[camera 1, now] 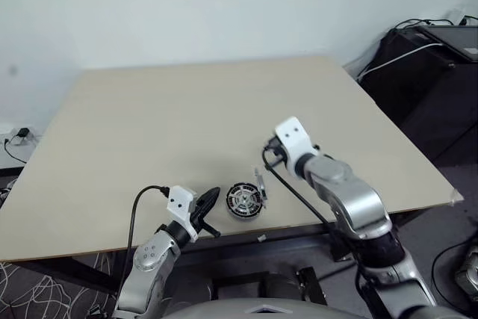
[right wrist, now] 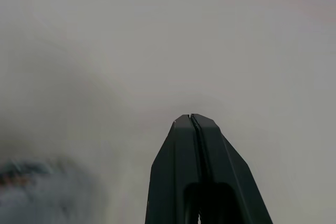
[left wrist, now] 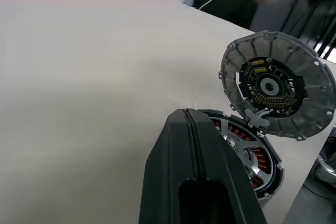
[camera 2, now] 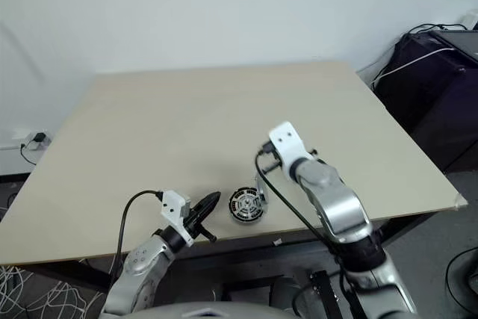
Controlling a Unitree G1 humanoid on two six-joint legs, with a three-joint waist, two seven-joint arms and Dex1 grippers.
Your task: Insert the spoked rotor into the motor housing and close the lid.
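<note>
- Motor housing (camera 1: pixel 243 201) sits on the bench (camera 1: pixel 187 125) near its front edge, between the two arms.
- Spoked rotor (left wrist: pixel 247 150) is seated inside the housing, copper windings visible through its gaps.
- Hinged lid (left wrist: pixel 278 85) stands open, raised at the housing's right side.
- Left gripper (camera 1: pixel 210 200): fingers closed, empty, tips just beside the housing.
- Right gripper (right wrist: pixel 191 119): fingers closed, empty, over bare bench.

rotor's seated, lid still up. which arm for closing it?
Probably right. The lid stands hinged open on the motor housing's right side, nearest the right gripper; the shut left gripper sits on the opposite side.
</note>
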